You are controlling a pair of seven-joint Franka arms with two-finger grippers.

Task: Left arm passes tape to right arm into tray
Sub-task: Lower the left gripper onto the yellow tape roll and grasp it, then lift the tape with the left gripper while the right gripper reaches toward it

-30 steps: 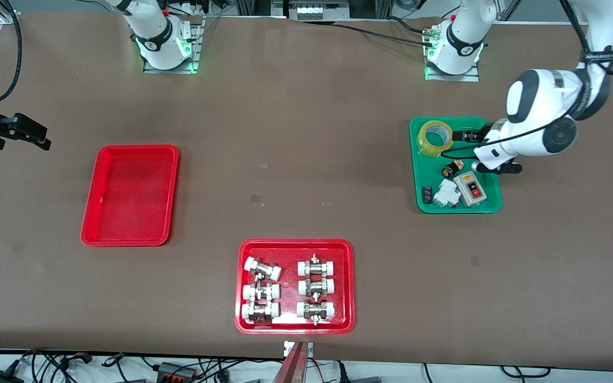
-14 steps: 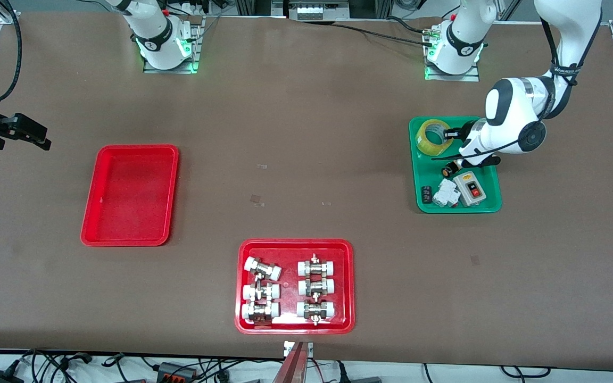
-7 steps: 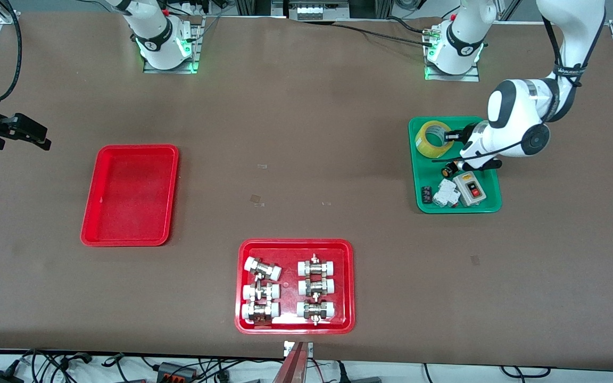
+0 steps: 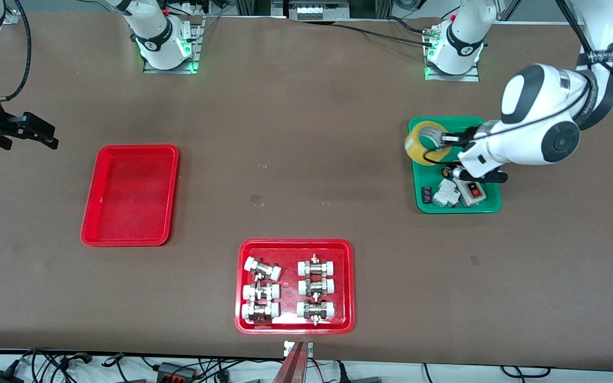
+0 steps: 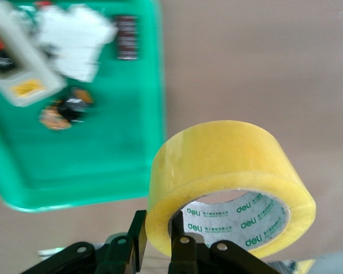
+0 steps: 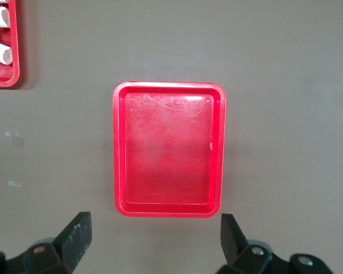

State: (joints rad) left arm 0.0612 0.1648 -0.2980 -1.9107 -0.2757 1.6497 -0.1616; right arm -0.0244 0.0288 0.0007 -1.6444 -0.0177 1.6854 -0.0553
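Over the green tray's (image 4: 458, 205) edge, the left gripper (image 5: 155, 246) pinches the tape's (image 4: 422, 142) wall, 1 finger inside its core. Carry it level toward mid-table. Beside the red tray (image 4: 130, 195), the right gripper (image 4: 30, 129) waits, spread wide.

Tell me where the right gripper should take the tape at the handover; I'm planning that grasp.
Probably the band of the tape across the ring from where the left gripper pinches it, one finger in the white core, one outside. That half hangs free over the green tray's edge. The right gripper waits open above the red tray.
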